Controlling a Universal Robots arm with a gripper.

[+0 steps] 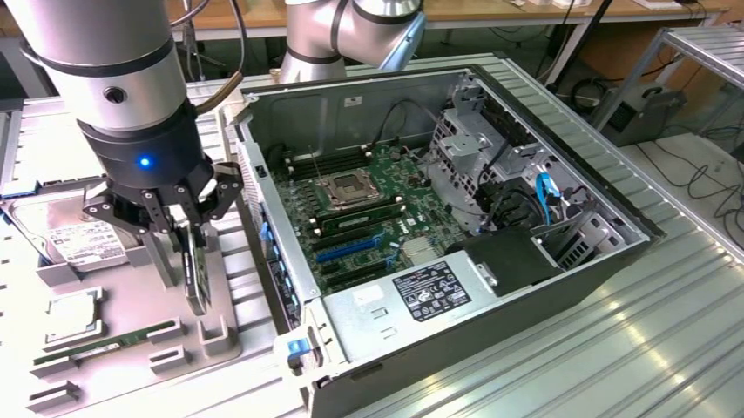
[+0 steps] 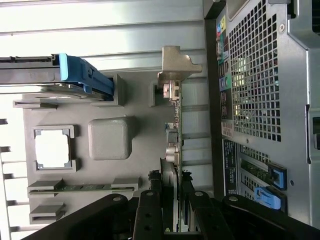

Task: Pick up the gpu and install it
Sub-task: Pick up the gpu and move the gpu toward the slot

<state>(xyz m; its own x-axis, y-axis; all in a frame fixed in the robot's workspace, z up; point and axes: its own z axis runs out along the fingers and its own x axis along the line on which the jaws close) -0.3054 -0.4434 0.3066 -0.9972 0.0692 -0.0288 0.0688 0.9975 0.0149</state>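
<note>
As it stands upright, gpu (image 1: pixel 198 277) in pincer (image 1: pixel 186 237)

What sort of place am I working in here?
Probably a robotics lab set up for PC assembly: an open computer case on a ribbed metal table, a grey parts tray holding a hard drive and RAM stick, and wooden workbenches behind.

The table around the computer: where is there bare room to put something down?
The ribbed metal table is bare along the exterior view's right of the computer case. The grey tray is crowded: hard drive, RAM stick, and the hand gripping the gpu. The case's inside is packed too.
</note>
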